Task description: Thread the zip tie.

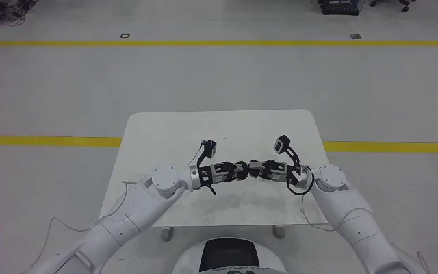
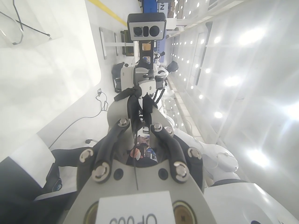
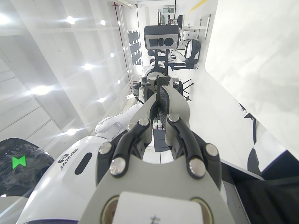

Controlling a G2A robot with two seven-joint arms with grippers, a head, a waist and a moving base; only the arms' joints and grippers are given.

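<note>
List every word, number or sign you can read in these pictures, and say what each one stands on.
Left-wrist label: upside-down characters, cut off at the picture's edge; not readable whole.
Right-wrist label: only a fragment of a mark shows; unreadable.
Blue sign in the room behind: partly hidden, no whole word readable.
Top view: any print is too small to read.

Top view overhead, facing down onto desk (image 1: 157, 137). Wrist views close, head-on: left shows right wrist camera (image 2: 146, 27), right shows left wrist camera (image 3: 161, 38).
</note>
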